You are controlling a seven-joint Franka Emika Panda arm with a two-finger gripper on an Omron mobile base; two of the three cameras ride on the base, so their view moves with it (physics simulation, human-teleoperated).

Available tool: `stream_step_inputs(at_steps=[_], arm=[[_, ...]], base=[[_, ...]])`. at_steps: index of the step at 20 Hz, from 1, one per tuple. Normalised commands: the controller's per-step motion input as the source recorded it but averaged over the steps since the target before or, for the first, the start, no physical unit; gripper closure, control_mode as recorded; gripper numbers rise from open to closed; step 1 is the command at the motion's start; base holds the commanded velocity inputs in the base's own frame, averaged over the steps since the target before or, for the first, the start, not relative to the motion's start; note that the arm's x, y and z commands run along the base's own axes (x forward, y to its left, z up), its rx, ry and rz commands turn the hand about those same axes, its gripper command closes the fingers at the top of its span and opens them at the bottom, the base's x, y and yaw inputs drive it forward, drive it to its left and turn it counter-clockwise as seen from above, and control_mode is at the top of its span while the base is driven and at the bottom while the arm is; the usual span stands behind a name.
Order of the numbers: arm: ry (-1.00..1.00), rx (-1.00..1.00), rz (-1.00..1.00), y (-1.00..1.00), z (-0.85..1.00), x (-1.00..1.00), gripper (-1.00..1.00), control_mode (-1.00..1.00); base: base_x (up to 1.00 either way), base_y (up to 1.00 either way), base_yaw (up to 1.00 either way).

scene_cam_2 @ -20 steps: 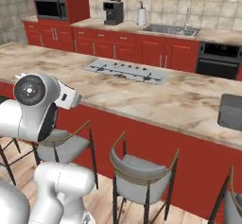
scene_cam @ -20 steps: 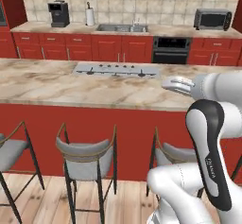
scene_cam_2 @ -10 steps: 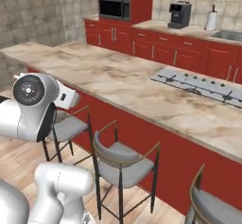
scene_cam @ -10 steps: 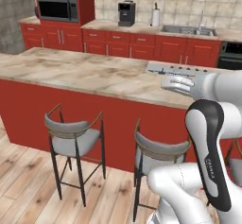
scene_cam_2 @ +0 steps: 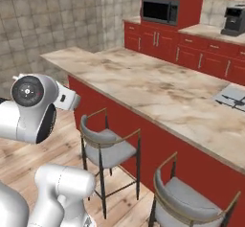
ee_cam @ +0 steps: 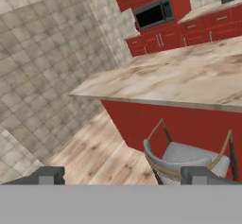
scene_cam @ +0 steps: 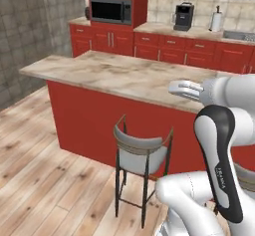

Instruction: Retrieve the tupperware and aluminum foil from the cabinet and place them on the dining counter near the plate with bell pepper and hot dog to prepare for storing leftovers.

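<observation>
Marble top of the dining counter (scene_cam: 124, 73) runs long across the room, its long axis going from the bare end near the grey tiled wall (scene_cam: 30, 26) back toward the kitchen side; in the right base view the same counter (scene_cam_2: 158, 89) stretches from its near corner at upper left down to the right edge, and in the hand view it (ee_cam: 189, 79) crosses the upper right with its plain red base below. A grey-seated stool (scene_cam: 142, 153) stands tucked against the counter's red base on the robot's side; two such stools (scene_cam_2: 107, 147) stand along that side in the right base view, and one stool (ee_cam: 189, 159) lies just under the counter edge in the hand view. Beyond the counter, a microwave (scene_cam: 110, 10) sits built into red cabinets, and a dark coffee machine (scene_cam: 183, 17) stands on the far worktop. A stovetop (scene_cam_2: 232, 96) is set into the counter's surface toward its kitchen end. The gripper (ee_cam: 124, 176) hangs in front of the counter with its fingers (ee_cam: 47, 175) spread wide apart and nothing between them, looking down at the stool and the wooden floor (ee_cam: 94, 147). The stretch of counter top seen here carries no loose objects.
</observation>
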Motion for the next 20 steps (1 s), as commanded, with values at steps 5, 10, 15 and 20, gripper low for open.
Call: stream_step_inputs(at_steps=[5, 10, 15, 20], arm=[[0.00, 0.00, 0.00, 0.00, 0.00, 0.00, -1.00, 1.00], [0.00, 0.00, 0.00, 0.00, 0.00, 0.00, -1.00, 1.00], [0.00, 0.00, 0.00, 0.00, 0.00, 0.00, -1.00, 1.00], [0.00, 0.00, 0.00, 0.00, 0.00, 0.00, -1.00, 1.00]], base=[[0.76, 1.00, 0.18], [0.93, 1.00, 0.07], [1.00, 1.00, 0.00], [1.00, 1.00, 0.00]])
